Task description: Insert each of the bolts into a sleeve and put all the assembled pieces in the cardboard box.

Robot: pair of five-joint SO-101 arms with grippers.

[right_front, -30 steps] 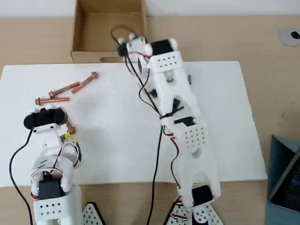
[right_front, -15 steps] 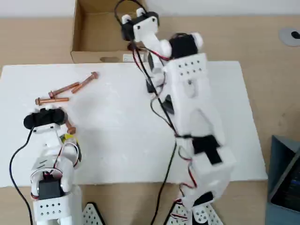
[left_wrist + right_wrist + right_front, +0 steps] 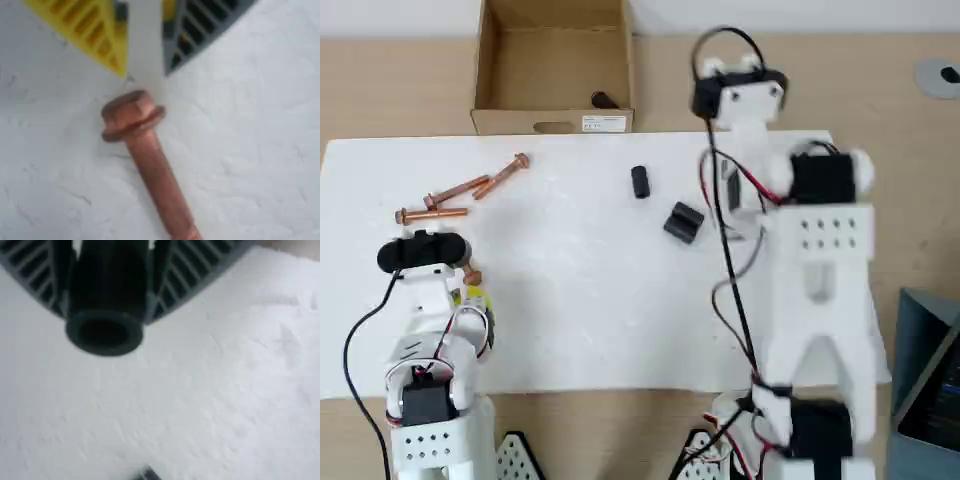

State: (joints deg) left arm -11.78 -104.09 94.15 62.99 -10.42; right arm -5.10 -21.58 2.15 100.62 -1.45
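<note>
Left tool [image 3: 145,74]: fingers apart, tips just above head of copper bolt [image 3: 150,160], which lies flat on white pad [image 3: 580,320].
Right tool [image 3: 107,315]: clamped on black sleeve [image 3: 105,332].
Risk: closing on bolt head rather than shank, so bolt may pivot or skid.
Right wrist view: sleeve bore open.
High view adds loose sleeve [image 3: 640,182], second sleeve [image 3: 684,222], spare bolts [image 3: 460,189], cardboard box [image 3: 520,122] holding dark piece [image 3: 605,100].

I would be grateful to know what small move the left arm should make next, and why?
Probably ease the left arm's jaws forward around the copper hex-head bolt and close. They stand open just short of its head, and it lies loose on the white foam mat, while the right arm's jaws hold a black cylindrical sleeve, ready to receive it.
</note>
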